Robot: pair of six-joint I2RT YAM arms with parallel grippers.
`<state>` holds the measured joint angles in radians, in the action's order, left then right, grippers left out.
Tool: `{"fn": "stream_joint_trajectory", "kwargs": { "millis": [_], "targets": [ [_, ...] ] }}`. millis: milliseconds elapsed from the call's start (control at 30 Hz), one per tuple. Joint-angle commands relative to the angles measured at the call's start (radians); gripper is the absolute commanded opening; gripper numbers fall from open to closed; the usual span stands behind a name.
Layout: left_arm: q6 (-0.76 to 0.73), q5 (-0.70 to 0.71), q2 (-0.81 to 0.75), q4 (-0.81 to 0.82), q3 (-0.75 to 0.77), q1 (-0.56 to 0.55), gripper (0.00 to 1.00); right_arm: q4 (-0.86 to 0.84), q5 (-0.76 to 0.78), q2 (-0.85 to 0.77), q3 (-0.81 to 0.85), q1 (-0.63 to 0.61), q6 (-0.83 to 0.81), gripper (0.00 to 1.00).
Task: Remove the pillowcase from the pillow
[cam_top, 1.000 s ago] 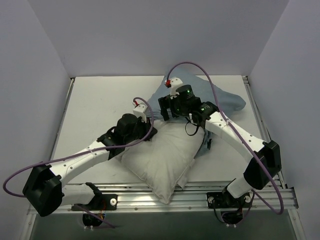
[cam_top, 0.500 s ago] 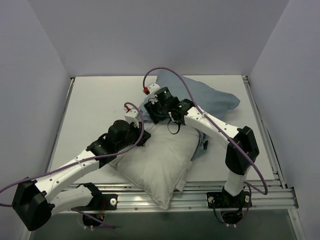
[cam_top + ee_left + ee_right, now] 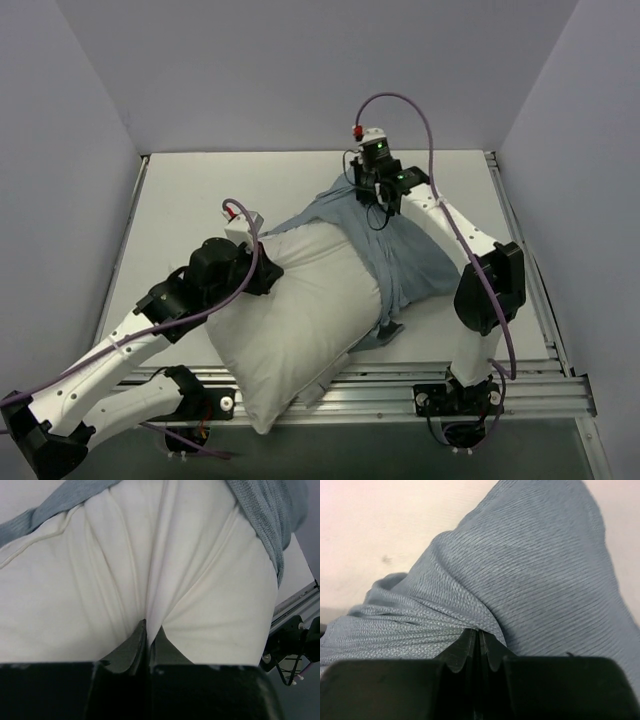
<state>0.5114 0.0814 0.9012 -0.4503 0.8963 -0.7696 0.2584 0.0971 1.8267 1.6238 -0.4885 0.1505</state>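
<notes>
Top external view: left gripper (image 3: 267,268) is pinched shut on the white pillow (image 3: 300,320). Right gripper (image 3: 362,188) is clamped on the blue pillowcase (image 3: 415,255), which drapes over the pillow's far right end.

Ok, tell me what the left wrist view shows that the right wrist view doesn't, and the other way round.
Only the left wrist view: the white pillow, a fold of it pinched in the shut left pincer, and a metal rail at the table's edge. Only the right wrist view: the right pincer shut on a ridge of the pillowcase, with bare table beyond. Both: blue-grey pillowcase fabric, and a closed pincer gripping cloth.
</notes>
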Motion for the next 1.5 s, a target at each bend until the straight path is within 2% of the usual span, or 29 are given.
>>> {"fn": "stream_joint_trajectory", "kwargs": {
  "millis": [0,167,233,333,400,500,533,633,700,767,800,867,900,1000,1167,1200,1233,1333,1467],
  "targets": [
    [0.001,0.119,-0.082,-0.298,0.113,0.003,0.02,0.061,0.319,0.008,0.065,0.201,0.040,0.00],
    [0.027,0.172,-0.139,-0.360,0.148,0.004,0.02,0.067,0.302,0.003,0.110,0.313,0.115,0.00],
    [0.021,0.191,-0.150,-0.370,0.148,0.003,0.02,0.059,0.253,-0.004,0.117,0.314,0.104,0.00],
    [0.018,0.247,-0.145,-0.410,0.173,0.004,0.02,0.056,0.288,-0.014,0.113,0.312,0.116,0.00],
    [0.013,0.279,-0.145,-0.438,0.190,0.006,0.02,0.073,0.317,-0.009,0.122,0.356,0.148,0.00],
    [0.010,0.355,-0.159,-0.479,0.222,0.007,0.02,0.067,0.284,-0.018,0.130,0.407,0.187,0.00],
    [0.007,0.369,-0.163,-0.484,0.227,0.007,0.02,0.056,0.264,-0.023,0.131,0.409,0.184,0.00],
    [-0.025,0.380,-0.150,-0.464,0.213,0.007,0.02,-0.037,0.057,-0.049,0.111,0.369,0.112,0.00],
    [-0.037,0.374,-0.128,-0.388,0.178,0.007,0.02,-0.071,-0.067,-0.076,0.091,0.328,0.072,0.00],
    [-0.047,0.354,-0.062,-0.323,0.164,0.009,0.02,-0.096,-0.133,-0.110,0.076,0.263,0.060,0.09],
    [-0.048,0.356,-0.036,-0.261,0.164,0.009,0.02,-0.102,-0.178,-0.127,0.055,0.245,0.060,0.19],
    [-0.042,0.389,0.054,-0.206,0.174,0.018,0.02,-0.134,-0.213,-0.193,0.012,0.210,0.086,0.32],
    [-0.025,0.408,0.085,-0.171,0.200,0.026,0.02,-0.169,-0.246,-0.223,-0.054,0.200,0.119,0.45],
    [-0.002,0.439,0.204,-0.089,0.237,0.082,0.02,-0.232,-0.266,-0.351,-0.175,0.159,0.159,0.59],
    [0.003,0.348,0.347,0.070,0.279,0.182,0.04,-0.246,-0.194,-0.530,-0.416,0.056,0.201,0.64],
    [-0.016,0.342,0.360,0.105,0.288,0.190,0.12,-0.249,-0.177,-0.555,-0.453,0.007,0.207,0.64],
    [-0.031,0.334,0.372,0.123,0.294,0.191,0.40,-0.249,-0.165,-0.576,-0.491,-0.017,0.211,0.64],
    [-0.091,0.291,0.338,0.189,0.285,0.182,0.75,-0.324,-0.135,-0.638,-0.632,-0.088,0.251,0.64],
    [-0.186,0.261,0.227,0.219,0.218,0.115,0.89,-0.424,-0.152,-0.641,-0.758,-0.104,0.300,0.64]
  ]
}}
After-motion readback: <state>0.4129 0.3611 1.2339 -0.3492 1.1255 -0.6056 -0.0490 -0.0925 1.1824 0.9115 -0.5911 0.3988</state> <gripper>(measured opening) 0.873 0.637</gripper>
